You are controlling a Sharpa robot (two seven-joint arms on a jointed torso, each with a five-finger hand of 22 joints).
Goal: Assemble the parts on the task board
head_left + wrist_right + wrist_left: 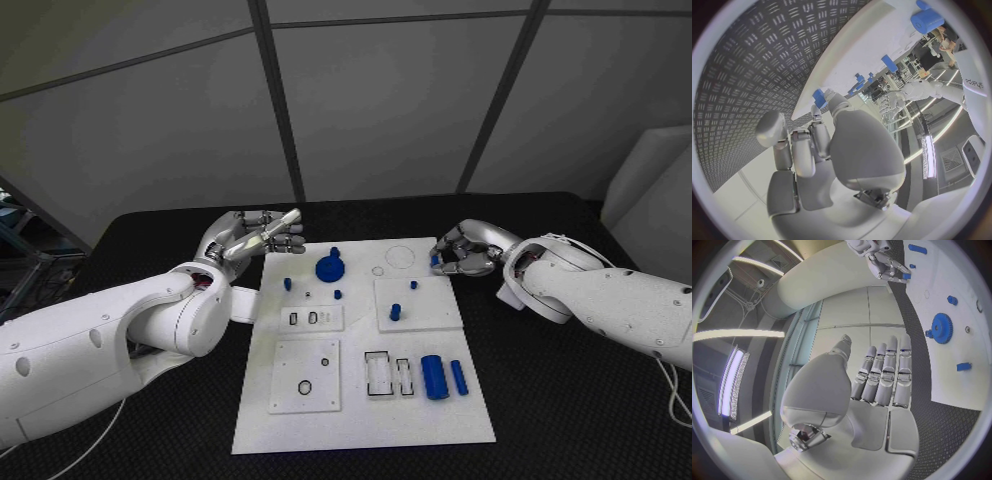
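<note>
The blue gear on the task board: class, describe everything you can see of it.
The blue gear is a round, toothed wheel, plastic-looking, lying flat near the far end of the white task board, left of its middle. A small blue stub juts from its far edge; whether that is part of it cannot be told. The left wrist view shows its teeth and a raised hub. Nothing grips it; the left hand hovers off the board's far left corner.

No legible text, labels or numbers on the gear.
</note>
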